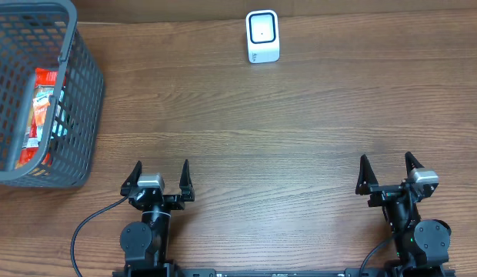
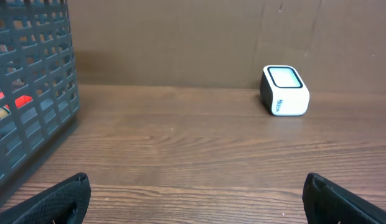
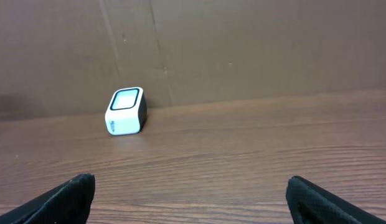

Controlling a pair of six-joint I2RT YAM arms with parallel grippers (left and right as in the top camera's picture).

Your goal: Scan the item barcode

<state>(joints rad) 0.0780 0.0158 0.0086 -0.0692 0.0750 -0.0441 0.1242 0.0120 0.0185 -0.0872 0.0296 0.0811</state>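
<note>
I am holding my left gripper (image 1: 161,165) and my right gripper (image 1: 386,159) raised at the near edge of the table (image 1: 261,131), each with its fingers spread wide apart and nothing between them. Ahead of both, bare wood is lying open, so I am seeing free room to travel forward and sideways.

The things I judge I am meant to scan, the red and orange packets (image 1: 43,96), are sitting inside the grey mesh basket (image 1: 83,100), ahead and to the left of my left claw. My left arm is plainly the nearer one; my right is well apart from the basket. The packets seem to be standing with their long side running away from me, though the mesh is hiding much of them. The basket's tall wall is standing between my claw and them, so I am judging I must come in over the rim from above.

Farthest off, the white scanner (image 1: 262,36) is standing near the far edge, between my two arms, window up.
</note>
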